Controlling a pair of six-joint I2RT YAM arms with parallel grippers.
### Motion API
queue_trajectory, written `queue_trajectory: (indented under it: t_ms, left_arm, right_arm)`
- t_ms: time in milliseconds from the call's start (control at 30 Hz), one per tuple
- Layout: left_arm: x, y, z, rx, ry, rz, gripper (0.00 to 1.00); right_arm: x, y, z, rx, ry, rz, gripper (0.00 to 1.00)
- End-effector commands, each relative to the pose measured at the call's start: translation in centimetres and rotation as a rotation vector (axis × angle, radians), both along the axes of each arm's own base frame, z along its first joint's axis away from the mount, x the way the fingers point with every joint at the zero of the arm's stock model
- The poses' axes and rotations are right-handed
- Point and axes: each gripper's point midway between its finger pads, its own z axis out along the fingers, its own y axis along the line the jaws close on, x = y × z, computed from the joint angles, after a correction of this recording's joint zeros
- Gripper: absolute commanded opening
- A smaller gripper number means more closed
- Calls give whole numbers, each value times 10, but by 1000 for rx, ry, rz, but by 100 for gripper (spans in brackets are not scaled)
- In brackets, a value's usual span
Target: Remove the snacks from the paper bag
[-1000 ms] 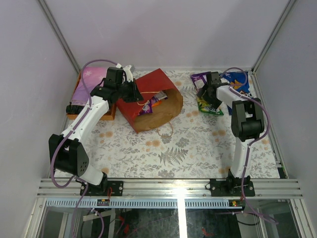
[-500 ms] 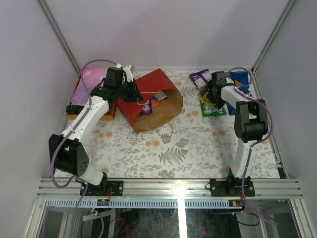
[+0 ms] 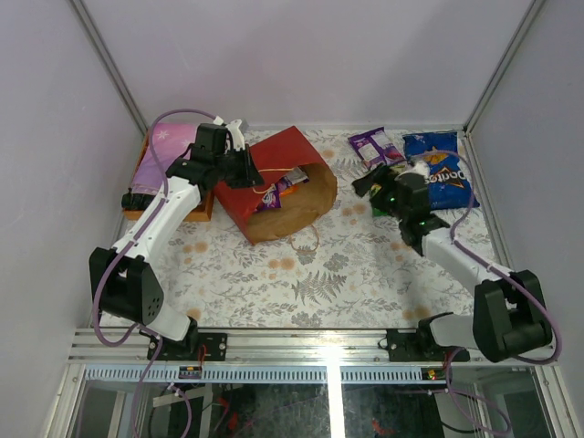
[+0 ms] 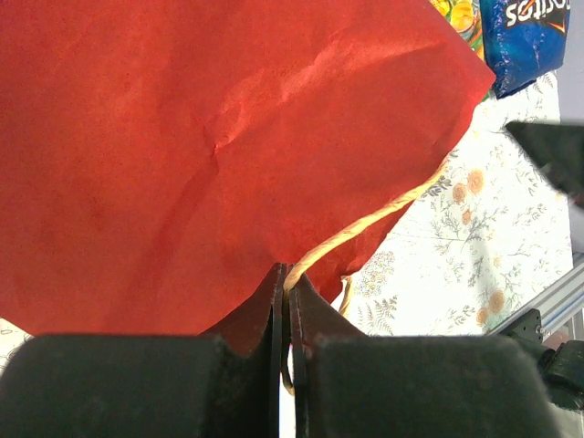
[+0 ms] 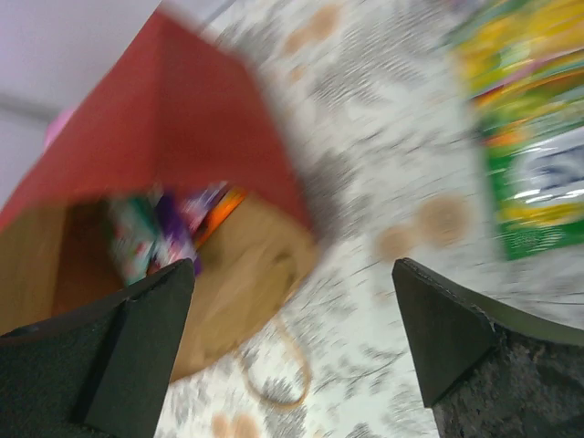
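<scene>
Left wrist: gripper (image 4: 284, 271) pinching creased red paper bag (image 4: 210, 137).

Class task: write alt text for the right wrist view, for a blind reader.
The right gripper, open, faces the red paper bag lying on its side, its brown mouth showing purple, green and orange packets inside. A green and yellow packet lies on the flowered tablecloth at right; the view is blurred.
</scene>
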Motion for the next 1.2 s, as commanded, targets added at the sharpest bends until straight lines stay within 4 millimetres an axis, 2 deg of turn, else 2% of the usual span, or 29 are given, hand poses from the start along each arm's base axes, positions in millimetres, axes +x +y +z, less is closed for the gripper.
queue_trajectory:
  t_ms: [0,100,200,467,533,600,733,800,833,867,933,967,1067,1167]
  left_arm:
    - [4,1,22,-24,-83,-1,0]
    - [3,1,25,-29,-89,-2,0]
    - [1,-1,30,-45,-96,-7,0]
    - [-4,-6,40,-78,-110,-23,0]
    - [-5,-6,43,-87,-116,-27,0]
    - [-6,-6,43,-87,-117,-28,0]
    - [-7,-6,46,-88,-126,-29,0]
    - [-8,-8,47,-97,-123,-34,0]
    - [-8,-8,46,-100,-120,-38,0]
    - [-9,-9,46,-104,-118,-43,0]
    - [-9,-11,45,-108,-113,-50,0]
    - [-9,-10,45,-108,-113,-50,0]
    - [-10,-11,47,-109,-118,-51,0]
    - [-10,-10,49,-110,-122,-49,0]
  right_arm:
    - [-24,96,48,63,-241,243,97]
    - [-42,140,46,50,-266,367,95]
    - [-56,171,38,25,-268,453,91]
    - [-85,203,38,37,-332,514,90]
    - [-94,217,48,55,-367,532,92]
    - [-103,228,70,18,-425,520,100]
    - [-114,232,100,-84,-501,433,99]
    - [-111,227,96,-23,-489,370,99]
    - [-108,222,86,37,-452,317,99]
    - [-110,225,80,108,-440,335,99]
    - [-123,246,78,202,-479,523,99]
    - [-124,256,69,205,-429,571,97]
    - [-119,281,50,156,-322,644,88]
    - [-114,298,40,235,-313,650,88]
